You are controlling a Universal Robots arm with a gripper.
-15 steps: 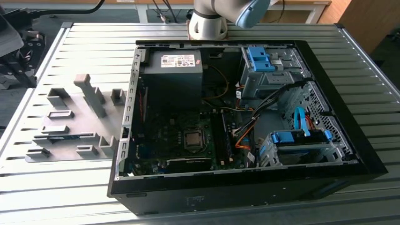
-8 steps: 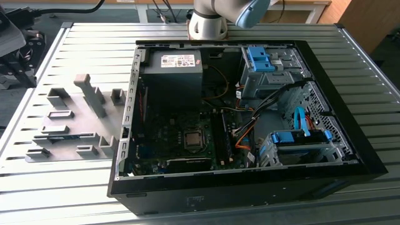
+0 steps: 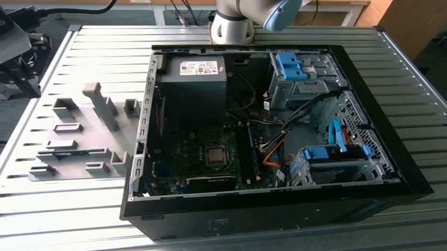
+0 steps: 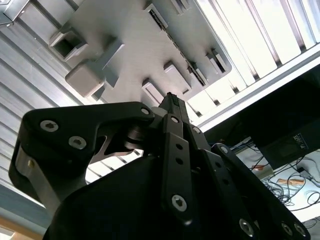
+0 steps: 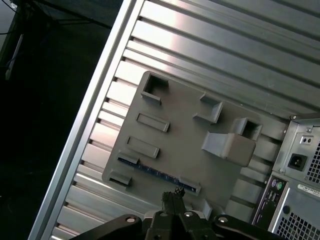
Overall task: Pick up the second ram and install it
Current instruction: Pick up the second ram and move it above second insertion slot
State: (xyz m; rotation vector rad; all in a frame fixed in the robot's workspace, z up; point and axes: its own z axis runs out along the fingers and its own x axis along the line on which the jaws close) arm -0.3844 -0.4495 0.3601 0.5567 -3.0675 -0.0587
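The second ram [image 5: 150, 171] is a thin dark stick with blue-green patches. It stands on its edge between two low blocks of the grey fixture plate [image 5: 180, 132]. In the exterior view the second ram [image 3: 82, 152] shows as a short dark strip on the fixture plate [image 3: 84, 117], at that view's left, beside the open computer case [image 3: 265, 204]. My gripper [image 5: 172, 194] hangs above the plate, high over the stick, apart from it. Its fingers are shut together with nothing between them in both wrist views, and the gripper [image 4: 171, 100] points at the plate.
The fixture plate carries several grey blocks, one of them a tall post [image 3: 100, 102]. The slatted metal table [image 3: 63, 209] ends close beside the plate. Inside the case lie the motherboard's black slots [image 3: 249, 151], cables and blue drive brackets [image 3: 292, 65]. The arm's base [image 3: 232, 23] stands behind the case.
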